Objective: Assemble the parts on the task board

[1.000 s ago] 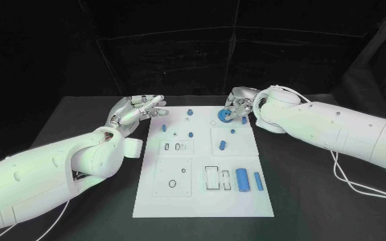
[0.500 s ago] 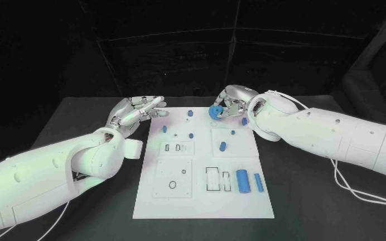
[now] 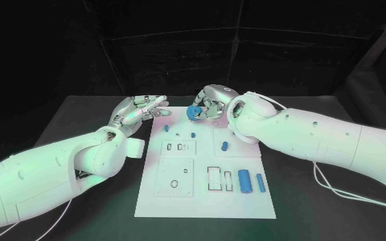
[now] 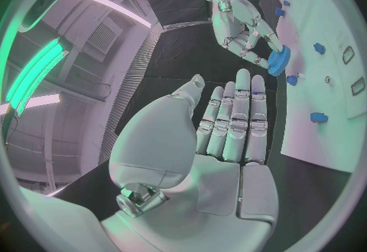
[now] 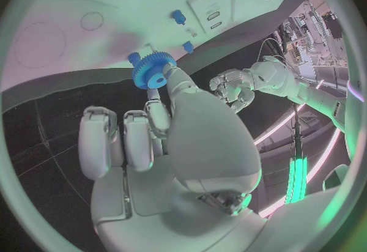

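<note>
A blue gear (image 3: 194, 112) is pinched in the fingertips of my right hand (image 3: 211, 105), just above the far edge of the white task board (image 3: 205, 202). In the right wrist view the gear (image 5: 150, 73) sits at the fingertips of that hand (image 5: 172, 142), close to the board (image 5: 115, 1). My left hand (image 3: 141, 110) hovers with its fingers straight and together beside the board's far left corner, holding nothing. The left wrist view has the same raised hand (image 4: 229, 136), with the right hand (image 4: 243, 25) and the gear (image 4: 278, 61) beyond it.
Small blue pegs (image 3: 163, 128) stand near the board's far end, and another blue piece (image 3: 226, 145) lies mid-board. A thick blue cylinder (image 3: 243, 180) and a slimmer one (image 3: 259, 182) lie at the near right, beside rectangular slots (image 3: 211, 177). Black table (image 3: 322, 207) surrounds the board.
My right hand has carried the blue gear leftward along the board's far edge, toward the left hand. The left hand has stayed where it was.
</note>
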Controlling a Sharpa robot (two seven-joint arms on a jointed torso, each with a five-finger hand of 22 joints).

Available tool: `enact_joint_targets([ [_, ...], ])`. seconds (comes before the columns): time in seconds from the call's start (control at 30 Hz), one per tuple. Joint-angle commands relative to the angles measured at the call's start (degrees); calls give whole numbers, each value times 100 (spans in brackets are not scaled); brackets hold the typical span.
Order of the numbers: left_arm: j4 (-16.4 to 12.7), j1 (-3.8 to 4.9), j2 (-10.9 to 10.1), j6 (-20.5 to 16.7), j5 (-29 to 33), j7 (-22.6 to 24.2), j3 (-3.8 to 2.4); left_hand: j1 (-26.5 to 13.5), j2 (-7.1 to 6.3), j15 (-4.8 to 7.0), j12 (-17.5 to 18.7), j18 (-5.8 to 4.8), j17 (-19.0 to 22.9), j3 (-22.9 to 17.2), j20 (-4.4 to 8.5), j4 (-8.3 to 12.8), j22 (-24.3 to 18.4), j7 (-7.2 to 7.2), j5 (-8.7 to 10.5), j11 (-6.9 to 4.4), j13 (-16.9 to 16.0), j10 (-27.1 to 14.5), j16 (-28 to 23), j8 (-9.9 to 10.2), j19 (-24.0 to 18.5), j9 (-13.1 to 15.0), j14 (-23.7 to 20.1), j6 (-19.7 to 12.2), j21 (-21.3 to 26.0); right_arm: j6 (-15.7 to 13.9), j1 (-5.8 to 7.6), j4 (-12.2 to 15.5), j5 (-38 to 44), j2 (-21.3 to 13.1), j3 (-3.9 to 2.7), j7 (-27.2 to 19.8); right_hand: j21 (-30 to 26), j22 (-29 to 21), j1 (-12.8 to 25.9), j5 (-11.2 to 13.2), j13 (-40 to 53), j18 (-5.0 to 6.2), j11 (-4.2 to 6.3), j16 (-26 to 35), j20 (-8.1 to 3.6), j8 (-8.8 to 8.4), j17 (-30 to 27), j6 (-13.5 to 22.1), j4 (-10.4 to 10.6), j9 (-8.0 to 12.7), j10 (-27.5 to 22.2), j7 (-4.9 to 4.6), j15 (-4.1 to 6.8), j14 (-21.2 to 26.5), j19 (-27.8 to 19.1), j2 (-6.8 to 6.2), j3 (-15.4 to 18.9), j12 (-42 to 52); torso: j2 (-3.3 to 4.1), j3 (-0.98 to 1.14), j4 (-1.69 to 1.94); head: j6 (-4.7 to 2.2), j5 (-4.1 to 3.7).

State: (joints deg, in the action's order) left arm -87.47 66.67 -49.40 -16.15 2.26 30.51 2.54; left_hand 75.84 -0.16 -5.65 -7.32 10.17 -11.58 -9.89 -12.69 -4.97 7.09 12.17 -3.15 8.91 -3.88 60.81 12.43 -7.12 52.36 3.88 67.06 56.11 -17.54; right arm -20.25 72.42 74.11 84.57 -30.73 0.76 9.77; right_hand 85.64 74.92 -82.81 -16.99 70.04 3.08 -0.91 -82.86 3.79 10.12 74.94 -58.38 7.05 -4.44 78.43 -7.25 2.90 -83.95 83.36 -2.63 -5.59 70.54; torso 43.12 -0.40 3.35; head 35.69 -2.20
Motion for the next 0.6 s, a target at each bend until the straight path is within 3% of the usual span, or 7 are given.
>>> enact_joint_targets([
  [0.03,-7,10,20,88,-26,42,-6,48,1,-31,35,37,-7,-6,8,28,-11,7,-16,8,3,14,-35,24,23,-3,-6,15,34,77,-19,-140,326,175,3,187,22,596,67,-20,-11,-92,-47,-12,10,-15,118,-290,56,-351,-2,103,-34,-342,16,-25,-28,-22,7,-2,3,-4,2],
  [0.17,-1,10,31,89,-26,41,-6,48,1,-31,35,37,-7,-6,8,28,-11,7,-16,8,3,14,-35,24,23,-3,-6,15,34,243,-66,-273,406,342,7,264,20,593,98,0,-11,-91,-51,-5,14,-33,107,-281,74,-353,-5,99,-38,-340,13,-32,-41,-27,4,9,-9,12,27],
  [0.6,14,10,49,84,-26,43,-6,48,1,-31,35,37,-7,-6,8,28,-11,7,-16,8,3,14,-35,24,23,-3,-6,15,34,620,-142,-549,614,625,11,472,21,597,144,79,-47,-92,-67,0,24,-90,101,-234,96,-354,-38,79,-49,-337,14,-58,-80,-77,6,14,-16,26,35],
])
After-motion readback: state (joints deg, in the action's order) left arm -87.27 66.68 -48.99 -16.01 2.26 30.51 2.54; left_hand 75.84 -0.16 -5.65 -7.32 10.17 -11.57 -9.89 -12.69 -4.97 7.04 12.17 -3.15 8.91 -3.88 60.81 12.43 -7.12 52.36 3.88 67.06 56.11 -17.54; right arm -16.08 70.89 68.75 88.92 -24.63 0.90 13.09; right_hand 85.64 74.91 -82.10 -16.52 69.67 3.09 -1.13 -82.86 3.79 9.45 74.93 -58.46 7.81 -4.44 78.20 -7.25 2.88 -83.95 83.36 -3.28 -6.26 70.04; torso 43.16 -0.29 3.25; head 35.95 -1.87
